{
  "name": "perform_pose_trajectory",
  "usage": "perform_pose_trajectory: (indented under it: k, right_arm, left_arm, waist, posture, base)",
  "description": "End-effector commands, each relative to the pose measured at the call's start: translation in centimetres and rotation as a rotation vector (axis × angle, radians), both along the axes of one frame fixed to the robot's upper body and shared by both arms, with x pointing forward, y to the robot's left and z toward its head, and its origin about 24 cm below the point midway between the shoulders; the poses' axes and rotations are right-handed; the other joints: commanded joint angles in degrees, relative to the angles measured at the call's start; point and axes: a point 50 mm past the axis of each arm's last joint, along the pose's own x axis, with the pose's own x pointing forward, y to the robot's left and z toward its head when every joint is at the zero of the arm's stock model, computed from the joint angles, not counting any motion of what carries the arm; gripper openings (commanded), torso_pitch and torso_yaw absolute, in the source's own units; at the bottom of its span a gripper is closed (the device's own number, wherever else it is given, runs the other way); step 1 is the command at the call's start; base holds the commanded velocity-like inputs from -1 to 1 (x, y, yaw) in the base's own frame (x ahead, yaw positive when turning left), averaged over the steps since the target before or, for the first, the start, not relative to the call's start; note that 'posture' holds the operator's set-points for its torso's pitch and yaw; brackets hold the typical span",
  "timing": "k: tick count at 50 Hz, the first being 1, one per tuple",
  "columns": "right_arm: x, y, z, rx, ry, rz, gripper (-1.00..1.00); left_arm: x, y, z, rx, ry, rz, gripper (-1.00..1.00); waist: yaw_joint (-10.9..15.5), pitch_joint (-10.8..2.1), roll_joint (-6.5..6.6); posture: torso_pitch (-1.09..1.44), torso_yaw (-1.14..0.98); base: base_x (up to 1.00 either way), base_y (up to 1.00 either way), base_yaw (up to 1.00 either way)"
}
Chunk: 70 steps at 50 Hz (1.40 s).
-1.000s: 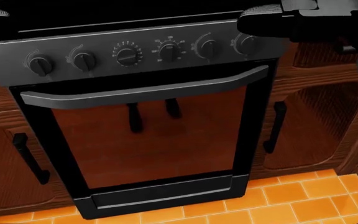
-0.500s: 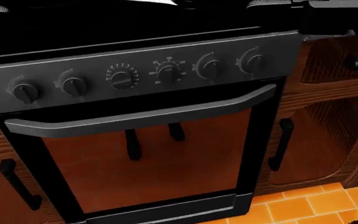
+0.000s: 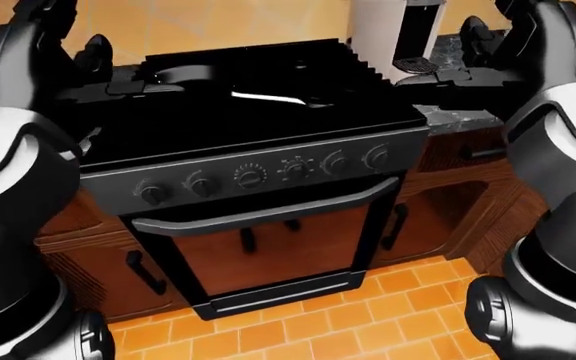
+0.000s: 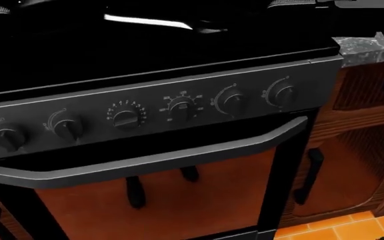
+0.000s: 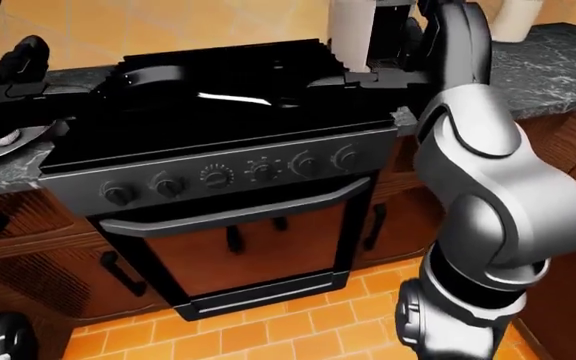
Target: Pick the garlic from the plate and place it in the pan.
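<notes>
- stove (image 3: 268, 127) fills all views; knob row (image 4: 178, 107) and oven door handle (image 4: 145, 160) sit low in the head view, well below both hands.
- left hand (image 3: 118, 82): raised at the stove's left edge in the left-eye view, dark against dark. can't tell if the fingers are spread or closed.
- right hand (image 3: 448, 75): up at the stove's right edge, just beside a white appliance (image 3: 396, 34). finger state unreadable too. nothing seen held in either hand.
- garlic: probably the small pale lump at the left edge of the right-eye view, under the left hand.
- plate: maybe the pale sliver (image 5: 13, 139) on the counter (image 5: 558, 52), under and just beside the left hand in the right-eye view. too small to confirm.
- pan: a dark rounded shape (image 5: 158, 75) on the cooktop between the hands could be it, not sure. glossy streak (image 3: 268, 97) close by.
- handling, my judgement: garlic is light, firm, rounded, papery skin, likely to roll. take it across the widest part, fingers round the sides, gentle squeeze, lower it into the pan.
</notes>
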Motion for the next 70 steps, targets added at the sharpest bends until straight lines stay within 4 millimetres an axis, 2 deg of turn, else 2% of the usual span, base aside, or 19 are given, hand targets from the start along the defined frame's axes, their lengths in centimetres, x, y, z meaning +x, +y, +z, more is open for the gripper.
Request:
perform_pose_trajectory:
  k: [1,2,5,13,16,19,29,31,33,34,41,44,46,47,49,54,56,58,70]
  right_arm:
    - [-0.45,0.26,1.03,-0.002,-0.057,0.012,1.00]
    - [-0.47,0.26,1.06,-0.002,-0.057,0.012,1.00]
    - [-0.47,0.27,1.03,-0.002,-0.057,0.013,1.00]
    - [-0.49,0.34,0.98,-0.008,-0.056,0.016,1.00]
    - [-0.51,0.30,1.00,-0.008,-0.056,0.015,1.00]
    - [-0.52,0.36,1.00,-0.009,-0.056,0.016,1.00]
    - [-0.47,0.30,1.00,-0.012,-0.055,0.009,1.00]
    - [-0.36,0.27,0.99,-0.010,-0.058,0.007,1.00]
    - [-0.39,0.27,1.06,-0.010,-0.061,0.006,1.00]
    - [-0.35,0.25,1.09,-0.008,-0.063,0.004,1.00]
    - [-0.47,0.13,1.27,0.006,-0.076,0.000,1.00]
    - [-0.51,0.15,1.26,0.008,-0.073,0.001,1.00]
    - [-0.58,0.17,1.31,0.008,-0.073,0.001,1.00]
    - [-0.52,0.14,1.28,0.009,-0.074,0.002,1.00]
    - [-0.51,0.19,1.30,0.008,-0.075,0.003,1.00]
    - [-0.53,0.18,1.31,0.007,-0.075,0.004,1.00]
    - [-0.52,0.18,1.30,0.007,-0.076,0.004,1.00]
    - [-0.55,0.18,1.31,0.006,-0.076,0.004,1.00]
    - [-0.65,0.28,1.36,0.005,-0.076,0.007,1.00]
  left_arm:
    - [-0.37,0.33,0.94,-0.003,-0.055,0.017,1.00]
    - [-0.34,0.34,0.92,-0.003,-0.055,0.017,1.00]
    - [-0.38,0.34,0.94,-0.003,-0.055,0.018,1.00]
    - [-0.34,0.35,0.91,-0.002,-0.055,0.019,1.00]
    - [-0.31,0.35,0.87,-0.002,-0.054,0.019,1.00]
    - [-0.33,0.36,0.89,-0.002,-0.055,0.020,1.00]
    - [-0.31,0.41,0.84,-0.003,-0.054,0.020,1.00]
    - [-0.31,0.42,0.88,-0.003,-0.055,0.021,1.00]
    - [-0.31,0.43,0.90,-0.003,-0.055,0.021,1.00]
    - [-0.30,0.43,0.91,-0.004,-0.054,0.021,1.00]
    - [-0.43,0.41,0.99,-0.004,-0.055,0.021,1.00]
    - [-0.43,0.43,0.95,-0.004,-0.055,0.022,1.00]
    - [-0.40,0.45,0.93,-0.005,-0.055,0.022,1.00]
    - [-0.40,0.45,0.96,-0.005,-0.055,0.022,1.00]
    - [-0.42,0.50,1.02,-0.005,-0.057,0.023,1.00]
    - [-0.38,0.50,1.03,-0.005,-0.057,0.024,1.00]
    - [-0.35,0.53,0.96,-0.004,-0.057,0.023,1.00]
    - [-0.40,0.51,1.02,-0.004,-0.058,0.024,1.00]
    - [-0.45,0.51,1.04,-0.003,-0.058,0.024,1.00]
  waist:
    - [0.0,-1.17,0.76]
    - [-0.1,-2.00,2.93]
    - [0.4,-1.10,2.01]
    - [1.4,-1.04,-2.26]
    - [1.8,-1.84,-5.71]
    - [1.7,-1.13,-5.95]
    - [1.8,-2.02,-2.98]
    - [1.8,-2.23,-1.37]
    - [1.4,-2.66,2.96]
    - [1.0,-1.18,0.48]
    - [0.4,0.91,-0.75]
    - [0.8,-0.32,-1.91]
    - [1.2,-1.03,-5.78]
    - [0.7,-1.24,-3.62]
    - [0.9,-2.44,-5.04]
    - [0.6,-1.75,-2.82]
    - [0.4,-1.49,-0.85]
    - [0.2,-2.61,3.72]
    - [0.7,-1.47,-4.61]
  posture:
    - [0.00,0.00]
    - [0.00,0.00]
    - [0.00,0.00]
    - [0.00,0.00]
    - [0.00,0.00]
    - [0.00,0.00]
    - [0.00,0.00]
    - [0.00,0.00]
    - [0.00,0.00]
    - [0.00,0.00]
    - [0.00,0.00]
    - [0.00,0.00]
    - [0.00,0.00]
    - [0.00,0.00]
    - [0.00,0.00]
    - [0.00,0.00]
    - [0.00,0.00]
    - [0.00,0.00]
    - [0.00,0.00]
  base:
    - [0.21,0.11,0.00]
    - [0.20,0.11,0.00]
    - [0.21,0.11,0.00]
    - [0.21,0.08,0.05]
    - [0.17,0.00,0.28]
    - [0.16,0.00,0.32]
    - [0.11,0.13,0.20]
    - [0.00,0.25,0.00]
    - [0.00,0.08,0.00]
    - [0.00,0.00,0.00]
    - [0.00,0.00,0.00]
    - [0.00,0.12,0.00]
    - [0.00,0.33,0.00]
    - [0.00,0.34,0.00]
    - [0.00,0.33,0.00]
    - [0.00,0.33,0.00]
    - [0.00,0.33,0.00]
    - [0.00,0.32,0.00]
    - [0.00,0.29,0.00]
